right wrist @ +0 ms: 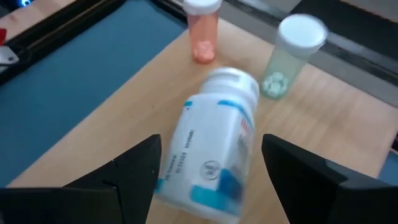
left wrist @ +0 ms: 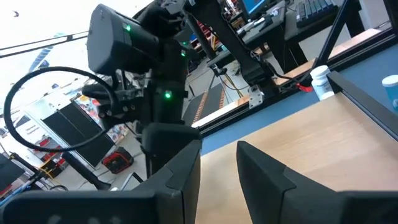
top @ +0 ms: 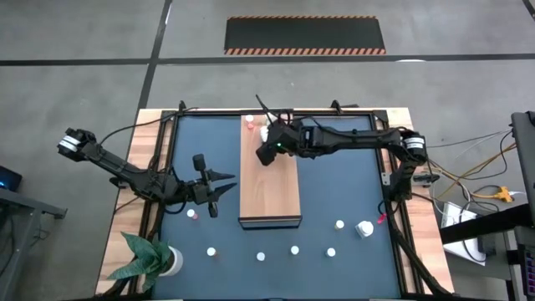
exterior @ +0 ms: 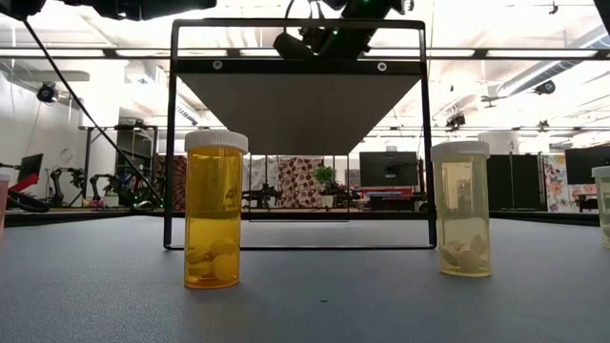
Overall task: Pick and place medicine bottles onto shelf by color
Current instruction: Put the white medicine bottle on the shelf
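The shelf (top: 269,171) is a light wooden board raised on a black frame in the middle of the dark mat. My right gripper (right wrist: 211,171) is open over its far end. A white bottle with a blue label (right wrist: 211,149) stands upright on the board between the fingers and looks blurred. A pink bottle (right wrist: 202,31) and a pale green bottle (right wrist: 292,53), both white-capped, stand beyond it on the board. My left gripper (top: 219,191) is open and empty beside the shelf's left side. Several small bottles (top: 294,249) stand on the mat near the front edge.
A potted green plant (top: 150,259) stands at the near left corner. A larger white bottle (top: 365,227) and a white-capped pink one (top: 192,215) stand on the mat. In the low view an orange bottle (exterior: 213,210) and a pale yellow bottle (exterior: 462,210) stand before the shelf frame (exterior: 295,246).
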`<state>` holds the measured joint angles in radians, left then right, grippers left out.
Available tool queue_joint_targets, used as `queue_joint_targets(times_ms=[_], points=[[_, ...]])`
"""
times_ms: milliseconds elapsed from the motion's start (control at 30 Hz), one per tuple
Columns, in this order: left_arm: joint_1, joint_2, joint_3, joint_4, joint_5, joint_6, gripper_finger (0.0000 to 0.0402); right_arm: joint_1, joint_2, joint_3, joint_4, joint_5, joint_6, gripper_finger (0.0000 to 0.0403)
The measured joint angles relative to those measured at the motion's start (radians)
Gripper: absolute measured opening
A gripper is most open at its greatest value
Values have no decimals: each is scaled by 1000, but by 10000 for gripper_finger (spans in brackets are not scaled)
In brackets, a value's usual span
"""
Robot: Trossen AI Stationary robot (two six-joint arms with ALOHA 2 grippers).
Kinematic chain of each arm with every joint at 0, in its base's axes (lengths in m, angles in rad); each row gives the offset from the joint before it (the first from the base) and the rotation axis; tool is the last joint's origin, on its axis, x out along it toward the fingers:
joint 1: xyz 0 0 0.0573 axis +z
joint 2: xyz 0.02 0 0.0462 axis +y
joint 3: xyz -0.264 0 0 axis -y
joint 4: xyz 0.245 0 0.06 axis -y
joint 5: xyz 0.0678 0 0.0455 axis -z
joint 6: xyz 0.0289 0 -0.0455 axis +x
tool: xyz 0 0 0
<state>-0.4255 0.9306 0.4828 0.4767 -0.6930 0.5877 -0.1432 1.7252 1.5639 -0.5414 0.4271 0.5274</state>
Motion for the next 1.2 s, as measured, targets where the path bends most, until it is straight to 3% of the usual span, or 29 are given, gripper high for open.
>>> queue_joint_targets(times_ms=[333,667,833,967,1067,1200], points=[[0,0,0,0,0,0,88,13,18,0,-12,-15,-31,258],[0,0,0,12,0,0,88,25,14,0,-18,-22,-60,146],[0,0,0,48,0,-4,88,70,-55,-1,-80,-83,-187,142],[-1,0,0,63,7,-5,88,140,-150,-24,-112,-236,-332,157],[-1,0,0,81,44,-7,88,192,-224,-93,-71,-423,-445,152],[0,19,0,130,252,-4,90,222,-317,-257,207,-735,-487,138]])
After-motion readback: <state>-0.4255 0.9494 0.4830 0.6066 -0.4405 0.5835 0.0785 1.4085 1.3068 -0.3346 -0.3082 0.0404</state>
